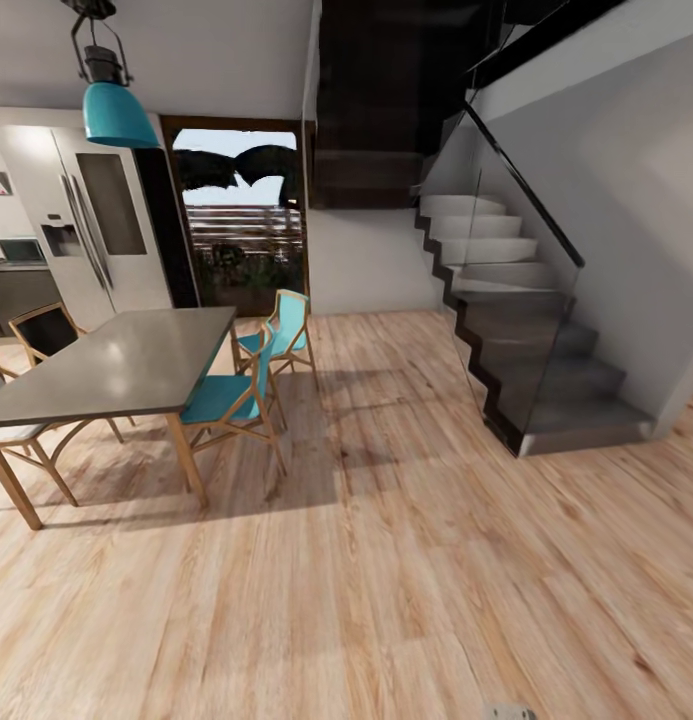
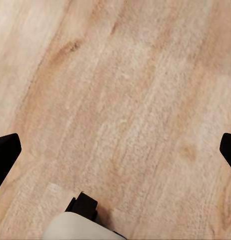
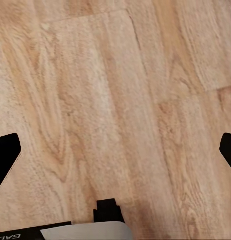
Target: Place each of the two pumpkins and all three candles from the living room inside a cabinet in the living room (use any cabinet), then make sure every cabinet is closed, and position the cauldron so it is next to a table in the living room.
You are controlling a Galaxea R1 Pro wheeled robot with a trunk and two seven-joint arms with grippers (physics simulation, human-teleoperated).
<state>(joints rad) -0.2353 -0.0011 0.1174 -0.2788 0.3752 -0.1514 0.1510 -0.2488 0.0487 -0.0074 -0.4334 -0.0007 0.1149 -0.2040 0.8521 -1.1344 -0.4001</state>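
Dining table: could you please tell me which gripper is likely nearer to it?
Left, probably. The dining table stands on the robot's left side; the left gripper and right gripper both hang open over wooden floor, apart from it.

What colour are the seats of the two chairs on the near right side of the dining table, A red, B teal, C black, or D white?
B: in the head view the two wooden-framed chairs beside the grey-topped dining table have teal seats, the same colour as the pendant lamp hanging above.
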